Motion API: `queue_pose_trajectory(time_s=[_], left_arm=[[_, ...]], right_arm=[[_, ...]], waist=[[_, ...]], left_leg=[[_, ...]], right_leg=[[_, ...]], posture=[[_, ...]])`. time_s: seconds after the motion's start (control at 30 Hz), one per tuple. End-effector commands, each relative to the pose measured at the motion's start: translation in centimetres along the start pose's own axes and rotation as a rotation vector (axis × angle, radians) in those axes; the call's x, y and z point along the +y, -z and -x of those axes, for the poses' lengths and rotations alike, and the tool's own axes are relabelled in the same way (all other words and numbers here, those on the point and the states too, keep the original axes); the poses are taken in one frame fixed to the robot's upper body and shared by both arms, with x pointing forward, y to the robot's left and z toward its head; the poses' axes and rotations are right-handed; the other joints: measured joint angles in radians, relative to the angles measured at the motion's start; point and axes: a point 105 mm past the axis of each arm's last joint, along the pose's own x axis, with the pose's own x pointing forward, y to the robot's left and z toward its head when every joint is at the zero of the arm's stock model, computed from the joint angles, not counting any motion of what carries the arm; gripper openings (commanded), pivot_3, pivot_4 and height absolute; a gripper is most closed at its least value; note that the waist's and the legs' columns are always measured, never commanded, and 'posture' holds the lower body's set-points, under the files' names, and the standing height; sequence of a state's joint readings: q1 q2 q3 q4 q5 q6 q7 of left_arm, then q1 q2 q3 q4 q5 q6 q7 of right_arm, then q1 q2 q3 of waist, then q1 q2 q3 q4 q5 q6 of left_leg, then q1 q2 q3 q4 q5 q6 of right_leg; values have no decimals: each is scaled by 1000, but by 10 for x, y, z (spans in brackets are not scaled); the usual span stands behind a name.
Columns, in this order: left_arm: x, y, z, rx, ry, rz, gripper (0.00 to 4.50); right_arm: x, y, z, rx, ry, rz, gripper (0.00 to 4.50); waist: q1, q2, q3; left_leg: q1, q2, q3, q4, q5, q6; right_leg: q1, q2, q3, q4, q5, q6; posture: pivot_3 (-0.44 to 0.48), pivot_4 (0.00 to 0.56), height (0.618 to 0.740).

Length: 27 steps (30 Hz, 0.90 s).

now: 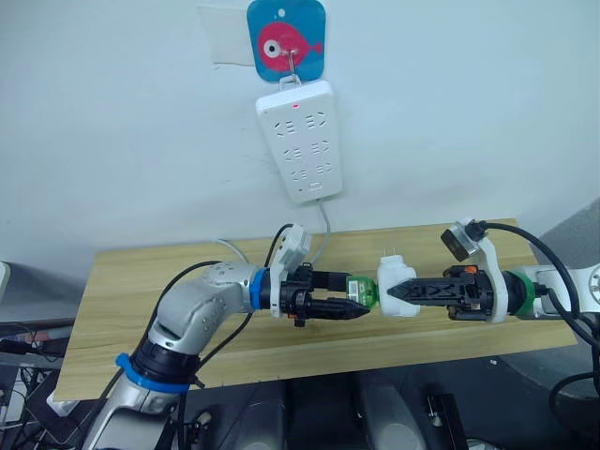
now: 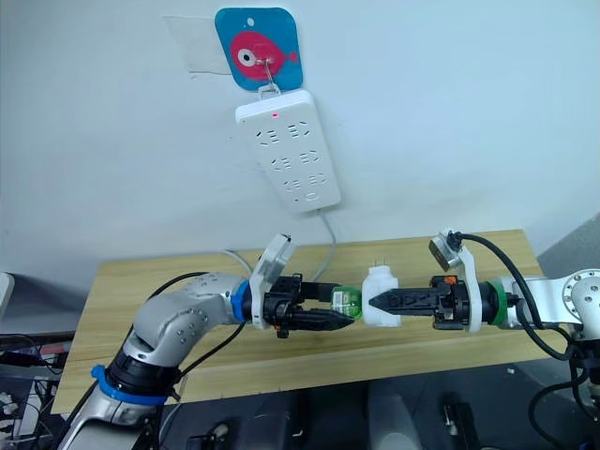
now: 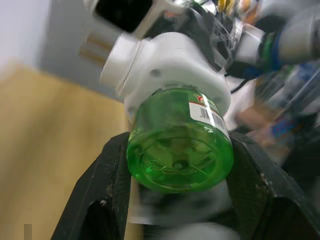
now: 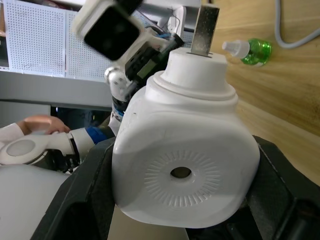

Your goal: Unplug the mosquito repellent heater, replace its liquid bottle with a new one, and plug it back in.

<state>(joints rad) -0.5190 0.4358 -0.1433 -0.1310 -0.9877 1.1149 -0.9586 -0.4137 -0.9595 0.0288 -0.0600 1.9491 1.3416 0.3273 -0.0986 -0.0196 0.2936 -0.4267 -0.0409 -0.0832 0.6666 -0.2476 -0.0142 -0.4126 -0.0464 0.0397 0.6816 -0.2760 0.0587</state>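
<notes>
My right gripper (image 1: pixel 392 292) is shut on the white mosquito repellent heater (image 4: pixel 182 160) and holds it above the wooden table (image 1: pixel 131 281). The heater's plug prongs (image 4: pixel 204 25) point up and it is out of any socket. A green liquid bottle (image 3: pixel 180 150) sticks out of the heater's base toward my left arm. My left gripper (image 1: pixel 361 307) is shut on this bottle, one finger against each side. A second green bottle with a white cap (image 4: pixel 248 50) lies on the table behind the heater.
A long white power strip (image 1: pixel 300 141) with a red light hangs on the wall from a blue fish hook (image 1: pixel 286 37). Its cable (image 1: pixel 324 230) drops to the table's back edge. A person's hand (image 4: pixel 32 124) shows beyond the table.
</notes>
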Motion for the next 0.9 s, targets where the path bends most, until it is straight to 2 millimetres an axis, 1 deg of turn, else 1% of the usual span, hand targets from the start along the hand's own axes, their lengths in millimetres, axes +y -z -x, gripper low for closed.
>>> queue_pose_trajectory(time_s=[0.03, 0.07, 0.17, 0.27, 0.33, 0.37, 0.43, 0.5, 0.53, 0.57, 0.67, 0.77, 0.83, 0.9], left_arm=[[16, -7, 16, -58, -44, 347, 2276], [14, -7, 16, -47, -10, 403, 2276], [9, -4, 15, -5, 36, 497, 2276], [6, -2, 10, 31, 44, 493, 2276], [5, -3, 8, 26, 37, 475, 2276], [6, -5, 7, 16, 32, 462, 2836], [14, -6, 6, -16, -21, 436, 3278], [18, -8, 5, -50, -49, 412, 3900], [16, -8, 5, -56, -45, 398, 4183], [14, -8, 5, -56, -44, 369, 4470], [8, -11, 5, -57, -53, 284, 4489], [-1, -22, 8, -88, -74, 111, 4489], [-16, -34, 13, -111, -63, -47, 4489], [-31, -37, 16, -95, -55, -207, 4489]], right_arm=[[6, 2, -1, 27, -7, 25, 3063], [6, 1, -1, 25, -11, 20, 3063], [5, 3, -2, 36, -15, 18, 3063], [5, 3, -2, 39, -16, 15, 3063], [5, 2, -2, 35, -16, 12, 3063], [5, 2, -2, 34, -16, 11, 3063], [4, 1, -1, 23, -20, 0, 3063], [4, 0, 0, 10, -31, -10, 3063], [3, -2, 0, -1, -36, -16, 3063], [2, -4, 0, -9, -42, -22, 3063], [-1, -7, 2, -27, -42, -40, 3063], [-5, -7, 7, -38, -31, -68, 3063], [-9, -7, 11, -46, -19, -90, 3063], [-12, -7, 14, -48, -11, -103, 3063]], waist=[[0, 0, 0], [0, 0, 0], [-2, 0, 0], [-5, 0, 0], [-4, 0, 0], [-3, 0, 0], [0, 0, 0], [3, 0, 0], [3, 0, 0], [3, 0, 0], [4, 0, 0], [7, 0, 0], [9, 0, 0], [10, 0, 0]], left_leg=[[0, 0, 0, 1, 0, 0], [0, 0, 0, 1, 0, 0], [0, 0, 0, 0, 0, 0], [0, 1, 1, 0, 0, 0], [0, 1, 1, 1, 0, 0], [0, 1, 1, 1, 0, 0], [0, 0, 1, 1, 0, 0], [0, 0, 1, 1, 0, 0], [0, 0, 1, 1, 0, 0], [0, 0, 1, 1, 0, 0], [0, 0, 2, 0, 0, 0], [0, 0, 2, 1, 0, 0], [0, 0, 2, 1, 0, 0], [0, 0, 2, 0, 0, 0]], right_leg=[[0, 1, 0, 0, 0, 0], [0, 1, 0, 0, 0, 0], [0, 1, 0, 0, 0, 0], [0, 1, 1, 0, 0, 0], [0, -1, 1, 0, 0, 0], [0, -2, 1, 0, 0, 0], [0, -3, 1, 0, 0, 0], [0, -3, 1, 0, 0, 0], [0, -3, 1, 0, 0, 0], [0, -4, 1, 0, 0, 0], [0, -4, 1, 0, 0, 0], [0, -4, 2, 0, 0, 0], [0, -4, 2, 0, 0, 0], [0, -4, 2, -1, 0, 0]], posture=[[-146, 267, 740], [-146, 269, 740], [-147, 271, 740], [-151, 273, 740], [-153, 274, 740], [-153, 274, 740], [-153, 274, 740], [-153, 274, 740], [-153, 274, 740], [-153, 274, 740], [-153, 274, 740], [-142, 275, 740], [-134, 278, 740], [-134, 278, 740]])
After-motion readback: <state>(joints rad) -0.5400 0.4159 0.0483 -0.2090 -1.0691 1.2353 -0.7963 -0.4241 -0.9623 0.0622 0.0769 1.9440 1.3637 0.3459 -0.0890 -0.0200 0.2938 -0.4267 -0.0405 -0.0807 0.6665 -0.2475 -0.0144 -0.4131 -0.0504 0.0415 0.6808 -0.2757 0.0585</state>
